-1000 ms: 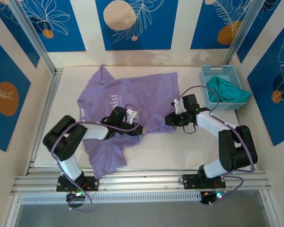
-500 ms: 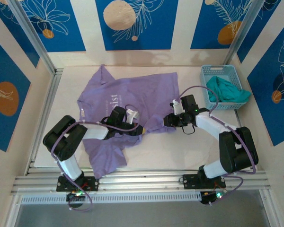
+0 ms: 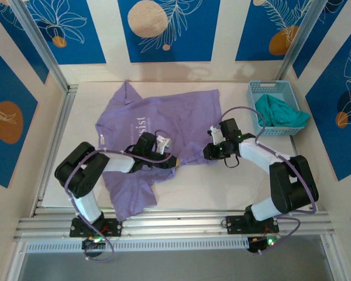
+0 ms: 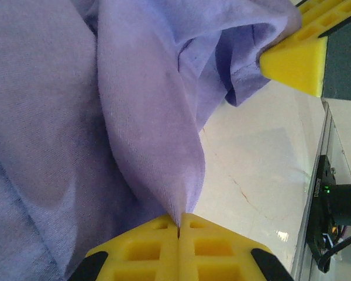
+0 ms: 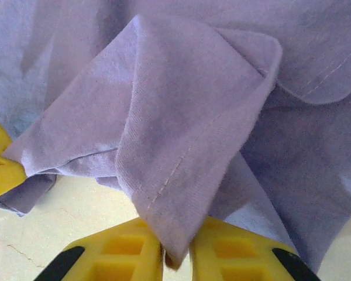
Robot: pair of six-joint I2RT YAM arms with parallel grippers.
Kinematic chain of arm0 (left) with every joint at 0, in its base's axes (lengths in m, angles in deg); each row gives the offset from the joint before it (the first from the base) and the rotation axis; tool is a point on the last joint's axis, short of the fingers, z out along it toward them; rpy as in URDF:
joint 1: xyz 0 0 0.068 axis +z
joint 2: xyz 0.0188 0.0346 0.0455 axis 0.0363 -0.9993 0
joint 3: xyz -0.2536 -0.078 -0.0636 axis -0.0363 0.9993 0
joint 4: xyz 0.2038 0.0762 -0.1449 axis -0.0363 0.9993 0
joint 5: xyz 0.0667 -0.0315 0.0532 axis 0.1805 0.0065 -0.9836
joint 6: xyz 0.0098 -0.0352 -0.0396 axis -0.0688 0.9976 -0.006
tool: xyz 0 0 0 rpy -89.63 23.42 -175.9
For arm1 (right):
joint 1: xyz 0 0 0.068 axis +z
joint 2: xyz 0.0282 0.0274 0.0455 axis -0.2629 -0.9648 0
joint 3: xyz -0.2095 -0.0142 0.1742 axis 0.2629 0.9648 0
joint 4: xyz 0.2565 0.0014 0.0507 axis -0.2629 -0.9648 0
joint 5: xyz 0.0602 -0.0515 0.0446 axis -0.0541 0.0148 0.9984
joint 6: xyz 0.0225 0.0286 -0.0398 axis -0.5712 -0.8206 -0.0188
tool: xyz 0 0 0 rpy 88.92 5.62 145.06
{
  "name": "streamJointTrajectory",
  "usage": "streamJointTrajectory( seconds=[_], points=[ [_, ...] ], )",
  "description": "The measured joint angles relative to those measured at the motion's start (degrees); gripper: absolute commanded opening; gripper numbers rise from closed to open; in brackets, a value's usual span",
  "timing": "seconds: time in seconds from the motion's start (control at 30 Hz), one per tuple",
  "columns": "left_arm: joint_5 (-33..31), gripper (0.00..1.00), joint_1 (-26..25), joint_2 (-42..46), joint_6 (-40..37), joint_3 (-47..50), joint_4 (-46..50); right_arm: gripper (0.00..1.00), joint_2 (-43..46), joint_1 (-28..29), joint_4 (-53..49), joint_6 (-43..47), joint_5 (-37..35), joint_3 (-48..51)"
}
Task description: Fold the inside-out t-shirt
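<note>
The lavender t-shirt lies spread and rumpled on the table, centre-left of the top view. Its lower edge is bunched near the middle of the frame.

The left gripper is clenched on a peaked fold of the shirt. The yellow fingers meet, with the cloth tip pinched between them.

The right gripper grips a stitched hem edge, and the fabric sits sandwiched between its two fingers. In the top view both grippers are close together at the bunched lower edge.

At the upper right, well apart from the shirt, a basket holds a teal garment.

Handling, as a judgement:
- **Weight and feel:** it looks like thin, light, limp cotton knit with no stiffness. It will drape and sag between the grips, and it creases easily.
- **Slip and damage:** it is not fragile. The cloth has some friction against the table, so dragging it may bunch it further.
- **Risk:** a small pinch can slip out or catch an extra layer.
- **Where to hold:** the best holds are likely the hems, seams and corners, where the stitching gives a thicker edge. The grips should be spaced apart so the cloth stays taut.
</note>
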Motion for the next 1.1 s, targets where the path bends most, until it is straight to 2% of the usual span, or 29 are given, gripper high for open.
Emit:
streamJointTrajectory(
  seconds=[0.13, 0.23, 0.33, 0.47, 0.53, 0.63, 0.7, 0.8, 0.97, 1.1],
  points=[
    [0.02, 0.0, 0.0, -0.02, 0.0, 0.0, 0.0, 0.02, 1.18, -0.17, 0.7, 0.07, 0.33, 0.0],
    [0.0, 0.0, -0.24, -0.02, 0.02, -0.02, 0.02, 0.0, 3.91, -1.36, 0.61, 0.04, 1.09, 0.0],
    [-0.24, 0.0, -1.77, -0.28, -0.02, -1.42, 1.05, 0.0, 8.66, -4.74, -0.55, -0.63, 1.53, -0.11],
    [-0.94, 0.01, -5.99, -3.82, 0.0, -9.99, 3.3, 0.0, 15.15, -12.13, -3.76, -2.78, 0.9, -2.27],
    [-1.4, 0.1, -7.67, -5.92, 0.0, -14.86, 3.56, 0.0, 17.2, -15.58, -4.48, -3.74, -0.26, -3.61],
    [-2.43, 0.4, -9.01, -6.82, -0.83, -19.41, 4.74, 0.0, 18.73, -19.12, -4.61, -4.87, -2.38, -4.52],
    [-4.2, 0.5, -9.25, -5.29, -2.27, -19.12, 6.91, 0.0, 18.56, -19.23, -4.81, -5.22, -2.89, -4.44],
    [-8.55, 0.55, -7.52, 1.05, -3.54, -13.31, 11.74, 0.0, 18.1, -18.47, -4.7, -5.64, -3.06, -3.54],
    [-18.32, 0.59, -1.7, 17.68, -3.28, -1.05, 23.37, 0.0, 17.94, -17.03, -4.55, -6.05, -3.04, -0.37],
    [-24.33, 0.65, -1.38, 27.74, -1.66, 5.53, 29.38, 0.0, 17.94, -15.61, -4.2, -6.08, -2.99, 0.94]
  ],
)
